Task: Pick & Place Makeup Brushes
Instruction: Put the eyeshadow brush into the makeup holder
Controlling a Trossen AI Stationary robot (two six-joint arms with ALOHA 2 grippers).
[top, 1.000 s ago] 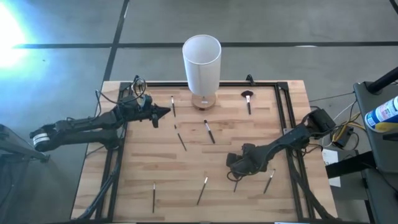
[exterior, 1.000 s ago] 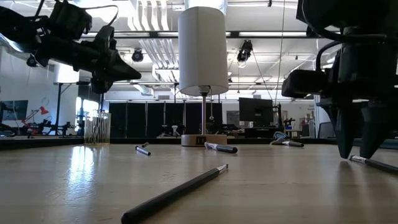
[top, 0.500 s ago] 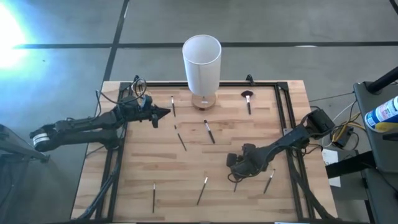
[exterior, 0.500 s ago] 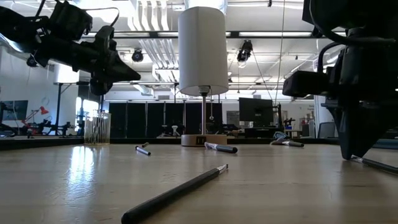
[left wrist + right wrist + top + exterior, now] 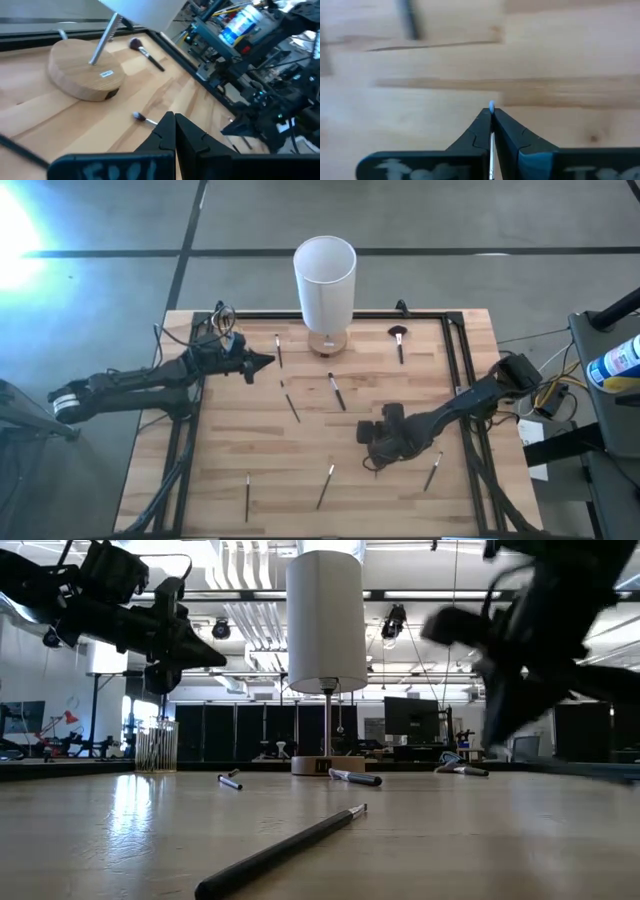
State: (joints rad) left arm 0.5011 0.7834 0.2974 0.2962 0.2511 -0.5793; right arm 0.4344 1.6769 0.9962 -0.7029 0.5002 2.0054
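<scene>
Several makeup brushes lie flat on the wooden table: one [image 5: 278, 350] by my left gripper, two [image 5: 291, 402] [image 5: 336, 391] mid-table, a fluffy-headed one [image 5: 400, 343] at the back, and three along the near edge [image 5: 247, 495] [image 5: 326, 485] [image 5: 433, 471]. My right gripper [image 5: 374, 458] hovers at the near right, shut on a thin brush [image 5: 491, 145]. At the far left, my left gripper [image 5: 268, 360] stays shut in the air and holds nothing; its closed tips [image 5: 174, 116] point toward the white cylinder's wooden base [image 5: 82, 70]. My right gripper pinches a thin silvery brush shaft [image 5: 491, 150] between its two fingers. The shaft runs along the fingers, and its pale tip [image 5: 491, 105] pokes out just past the fingertips. The fingers slant down toward the table, and the brush is lifted clear of the wood.
A tall white cylinder [image 5: 325, 265] stands on a round wooden base [image 5: 328, 343] at the back middle. A black metal frame [image 5: 455, 360] runs along the table's edges. Bare wood lies between the scattered brushes mid-table.
My right gripper has shut on the brush that lay at the near right. It has then risen, turned at the wrist and shifted a little toward the table's left. That brush has left the table with it.
</scene>
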